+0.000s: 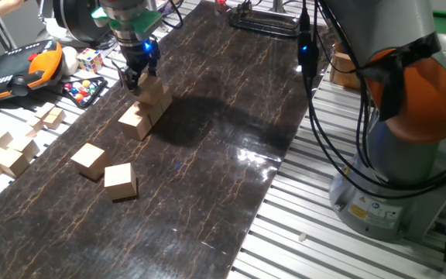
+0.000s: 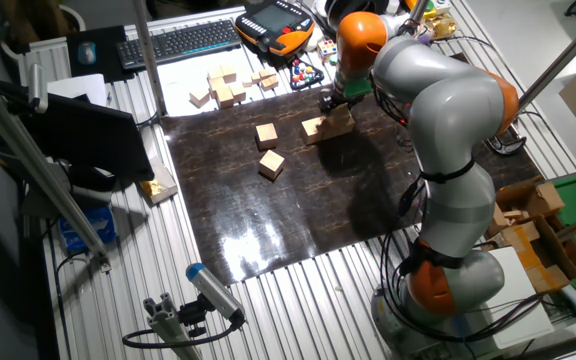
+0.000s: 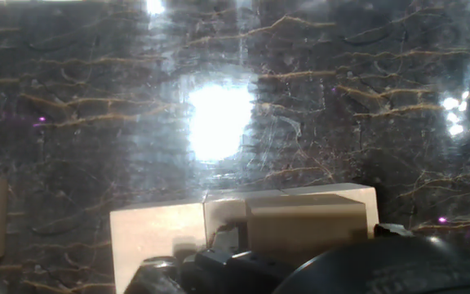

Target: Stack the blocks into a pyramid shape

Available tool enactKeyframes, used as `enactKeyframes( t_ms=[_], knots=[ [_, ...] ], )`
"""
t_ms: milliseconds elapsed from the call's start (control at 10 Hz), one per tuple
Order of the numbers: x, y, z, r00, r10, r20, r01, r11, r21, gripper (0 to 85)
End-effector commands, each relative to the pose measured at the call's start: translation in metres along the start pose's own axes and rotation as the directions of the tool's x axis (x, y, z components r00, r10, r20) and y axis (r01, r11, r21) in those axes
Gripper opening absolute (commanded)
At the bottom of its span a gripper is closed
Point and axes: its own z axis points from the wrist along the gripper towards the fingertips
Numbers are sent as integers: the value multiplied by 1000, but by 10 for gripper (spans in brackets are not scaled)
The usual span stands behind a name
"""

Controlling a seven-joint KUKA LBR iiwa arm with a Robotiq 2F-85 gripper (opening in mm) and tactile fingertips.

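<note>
Two loose blocks [image 1: 105,170] lay nearest, unstacked. Farther back, partial pyramid [image 1: 144,108]: base row, one block atop. Pincer [image 1: 135,77] at top block; grip unclear.

Two loose blocks [image 1: 88,160], one stacked cluster [image 1: 147,105], one puzzle cube [image 1: 90,59].

Grey arm [image 2: 448,130] with orange joint bands (black cables trailing), black pincer [image 1: 136,76].

— Where is your hand sitting?
— My gripper [image 2: 330,101] is hanging right at the pyramid shape [image 2: 329,125]; I can't tell the jaws.
— And loose blocks?
— Two blocks [image 2: 266,134] [image 2: 272,164] are lying well apart from my hand.
</note>
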Motion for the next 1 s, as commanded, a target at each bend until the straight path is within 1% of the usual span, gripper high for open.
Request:
enactKeyframes(
  t_ms=[0,200,300,400,500,700,800,900],
  knots=[
    [-1,1,-4,1000,0,1,0,1000,4,817],
    [-5,3,-14,1000,2,7,-2,1000,10,827],
    [-7,5,-19,1000,1,10,-1,1000,7,837],
    [-9,9,-26,1000,-5,18,5,1000,9,850],
    [-11,14,-34,1000,-7,18,7,1000,10,850],
    [-16,31,-49,1000,-10,10,10,1000,7,850],
    [-20,42,-56,1000,5,3,-6,1000,7,850],
    [-24,54,-63,1000,19,-12,-19,1000,17,850]
  ],
)
